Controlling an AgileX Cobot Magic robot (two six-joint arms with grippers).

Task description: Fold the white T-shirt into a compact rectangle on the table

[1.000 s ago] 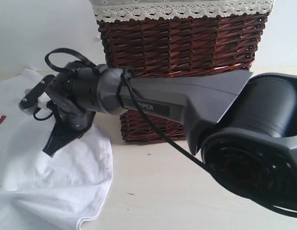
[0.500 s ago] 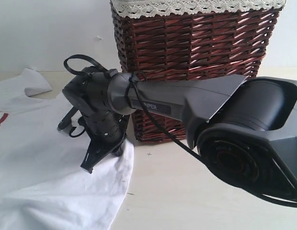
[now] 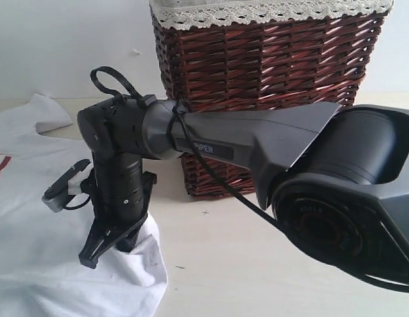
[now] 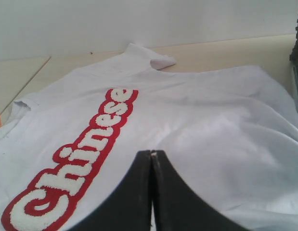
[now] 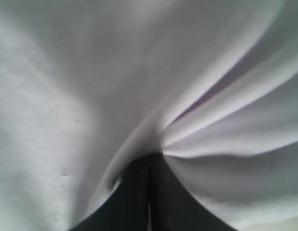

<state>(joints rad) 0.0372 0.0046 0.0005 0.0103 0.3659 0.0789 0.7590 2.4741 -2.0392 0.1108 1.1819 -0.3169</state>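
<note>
white T-shirt (image 4: 226, 125) w/ fuzzy white letters (image 4: 86, 144) outlined red. basket (image 3: 257, 59): dark red-brown wicker weave, white lace trim (image 3: 257, 12). desk (image 3: 224, 264) pale cream, few dark specks. arm (image 3: 257, 135) dark grey. left claw (image 4: 152, 156) & right claw (image 5: 149, 163) black.

A dark brown wicker basket (image 3: 257, 59) with a white lace-trimmed lining (image 3: 270, 10) stood upright before a plain pale wall (image 3: 59, 39).

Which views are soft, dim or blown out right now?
Exterior view: the white T-shirt is blown out, the basket weave reads crisp. Left wrist view: the lettering is sharp, the left tool up close is soft. Right wrist view: dim, grey and soft throughout, cloth filling the frame around the right tool.
</note>
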